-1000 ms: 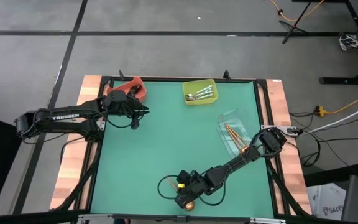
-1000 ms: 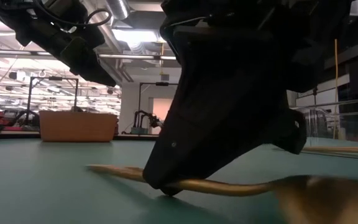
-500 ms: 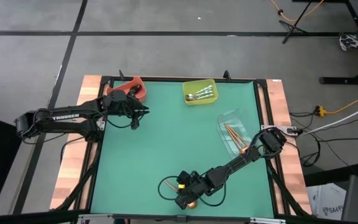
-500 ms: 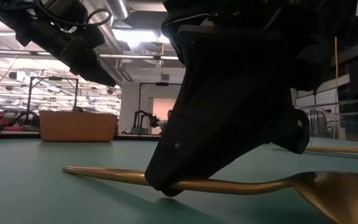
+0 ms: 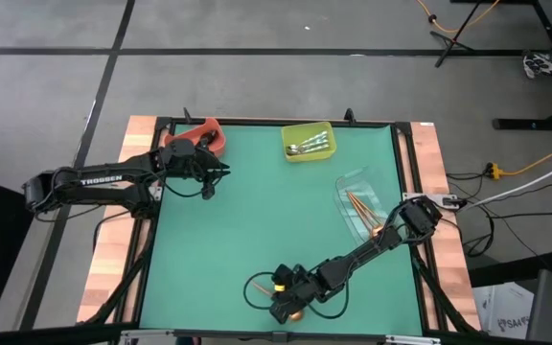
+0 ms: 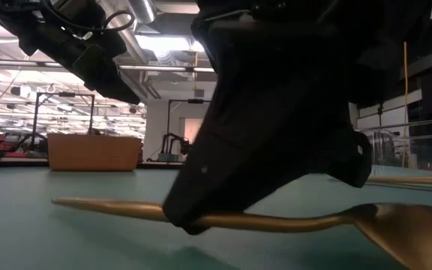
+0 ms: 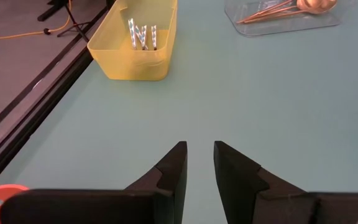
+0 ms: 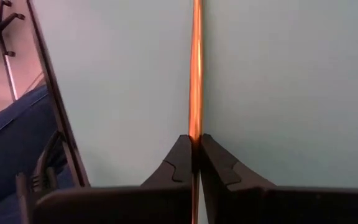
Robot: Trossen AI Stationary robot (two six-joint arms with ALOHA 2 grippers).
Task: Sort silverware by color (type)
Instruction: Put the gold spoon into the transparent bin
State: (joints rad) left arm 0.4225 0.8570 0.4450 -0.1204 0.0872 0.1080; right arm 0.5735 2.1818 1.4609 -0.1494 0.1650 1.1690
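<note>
1. The right gripper [image 8: 194,149] is clamped on the handle of a copper spoon [image 6: 276,222] at the table's near edge, its fingers [image 8: 179,163] pressed together on the thin shaft.
2. In the low view the spoon lies almost level just above the table [image 6: 66,240]; its long axis runs across the picture, handle tip to the left, bowl to the right.
3. In the right wrist view the handle runs straight out ahead between the fingers, over the green surface.
4. Against a second ago, the handle tip reaches farther left in the low view and the bowl sits farther right; the right gripper has closed fully on the shaft.
5. The left gripper [image 7: 199,163] hovers near the far left corner beside the red bin [image 5: 206,133], fingers slightly apart, holding nothing; it has not moved.
6. Silver spoons [image 5: 310,147] lie in the yellow bin [image 5: 307,129] at the far edge.
7. More copper spoons [image 5: 360,213] lie in the clear bin [image 5: 353,184] on the right side.
</note>
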